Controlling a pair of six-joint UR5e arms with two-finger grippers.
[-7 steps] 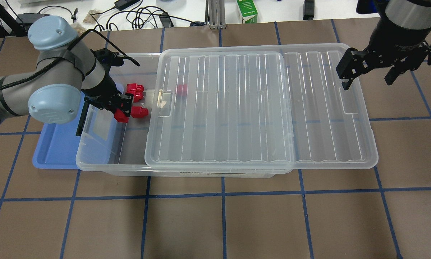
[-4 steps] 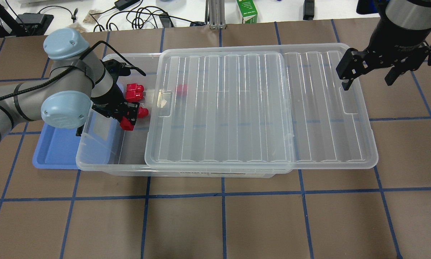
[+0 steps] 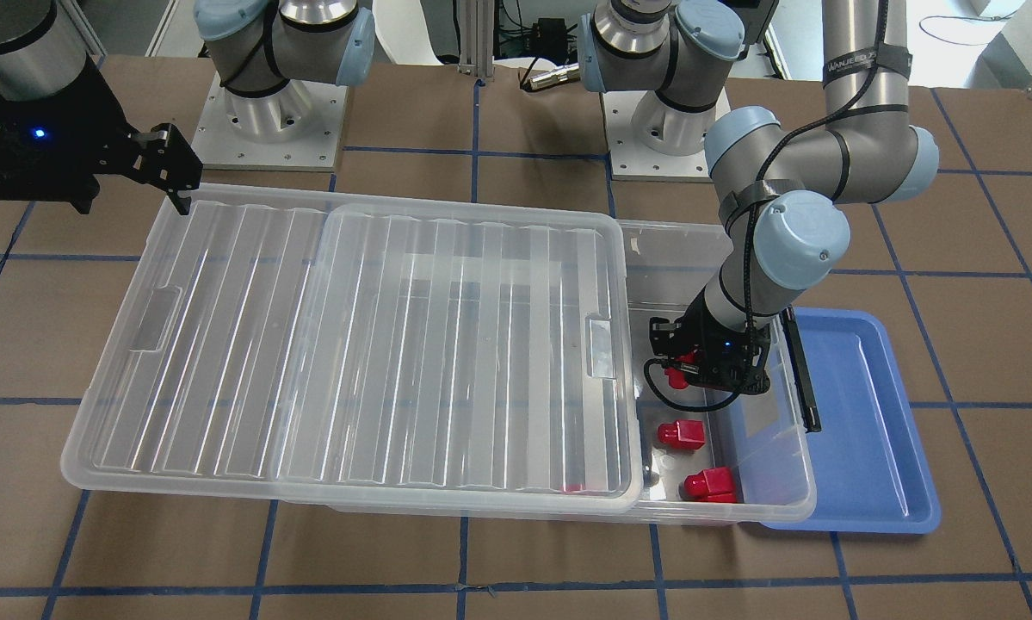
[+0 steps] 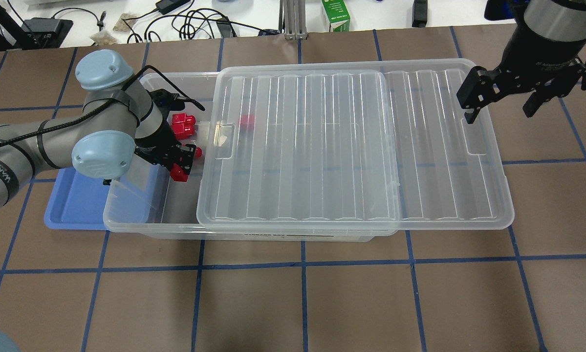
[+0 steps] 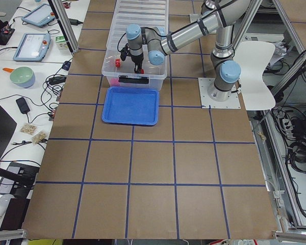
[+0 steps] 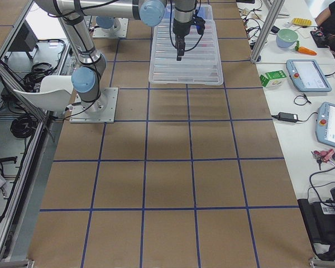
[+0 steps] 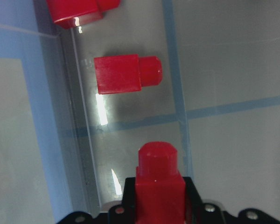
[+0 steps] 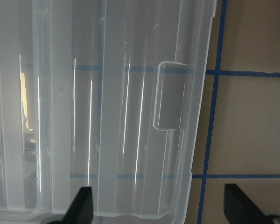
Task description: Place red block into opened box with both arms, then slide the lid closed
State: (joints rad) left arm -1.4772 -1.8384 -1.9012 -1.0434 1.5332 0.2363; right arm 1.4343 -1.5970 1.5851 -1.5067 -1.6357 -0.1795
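My left gripper (image 4: 178, 164) is shut on a red block (image 4: 179, 172) and holds it low inside the uncovered left end of the clear box (image 4: 126, 227). The left wrist view shows this block (image 7: 158, 186) between the jaws, stud pointing away, above the box floor. Two more red pieces (image 4: 183, 124) lie in the box, with another under the lid (image 4: 351, 146). The lid is slid right, covers most of the box and overhangs its right end. My right gripper (image 4: 500, 105) hangs open above the lid's right end by its recessed tab (image 8: 170, 95).
A blue tray (image 4: 73, 210) lies against the box's left end, partly under my left arm. A loose red piece (image 7: 126, 74) lies just ahead of the held block. Cables, a green carton (image 4: 336, 14) and other gear sit beyond the table's far edge.
My left arm has moved down, lowering the red block over the open part of the box. The right arm has not moved.
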